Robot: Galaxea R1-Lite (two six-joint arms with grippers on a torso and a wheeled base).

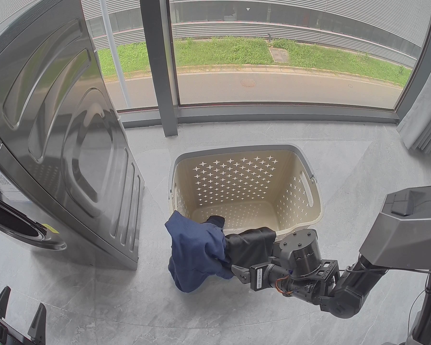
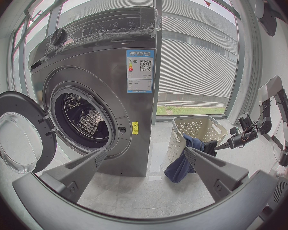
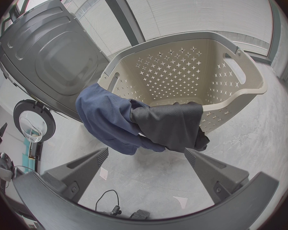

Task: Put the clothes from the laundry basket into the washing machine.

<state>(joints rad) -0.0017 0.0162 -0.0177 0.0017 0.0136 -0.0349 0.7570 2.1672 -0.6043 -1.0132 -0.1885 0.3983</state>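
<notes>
Currently, item: two garments, blue garment (image 1: 196, 252) & black garment (image 1: 251, 245), draped over near rim of laundry basket (image 1: 244, 149). The blue one hangs outside toward the floor, on the side nearer the washing machine (image 1: 57, 120).

Handling (est.): light, limp, not fragile. Expected to sag & trail when lifted. A shallow pinch on thin fabric may slip. Hold advised at the bunched overlap where both meet on the rim, so both may be raised together.

Tools: right gripper (image 3: 144, 150) jaws spread, aimed at the cloth, nothing pinched. Left gripper (image 2: 145, 150) likewise spread, faced to the open door (image 2: 19, 131) & drum (image 2: 83, 118).

Not determined:
- whether a right fingertip touches black cloth
- near part of basket floor, masked by the draped pair
- whether the pair is tangled
- drum contents, too dark to make out
</notes>
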